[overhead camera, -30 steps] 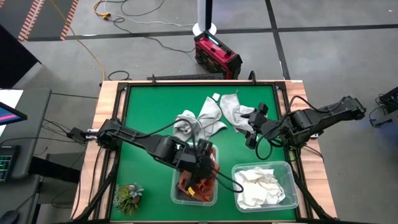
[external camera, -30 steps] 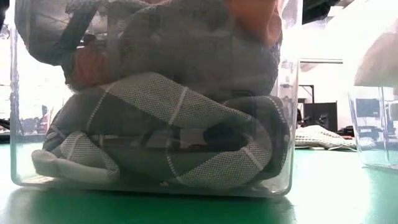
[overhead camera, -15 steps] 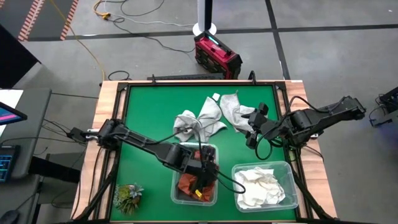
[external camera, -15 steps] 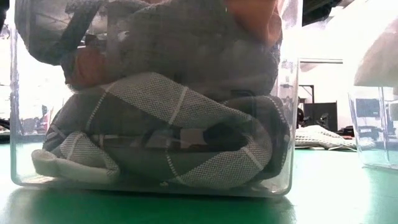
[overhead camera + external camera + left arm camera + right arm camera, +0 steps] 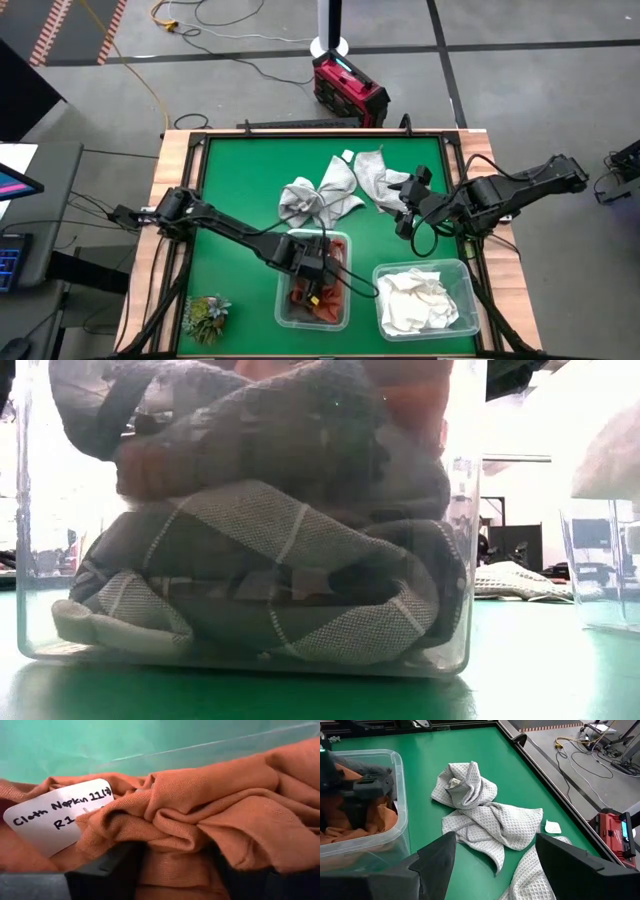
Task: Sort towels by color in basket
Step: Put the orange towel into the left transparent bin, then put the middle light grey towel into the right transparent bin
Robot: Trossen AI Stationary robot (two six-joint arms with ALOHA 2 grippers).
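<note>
Left gripper [image 5: 318,281] down in the bin [image 5: 285,310] at 6 o'clock — fingers spread astride orange towel [image 5: 210,815]. Right gripper [image 5: 405,212] at 3 o'clock — released, above grey towels [image 5: 485,820].

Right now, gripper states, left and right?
Left gripper: open, fingers down in the bin on the rust-orange towel, not gripping it.
Right gripper: open, empty, over a light grey towel.

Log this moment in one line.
left hand: open, in bin over orange towels | right hand: open, above light grey towels
</note>
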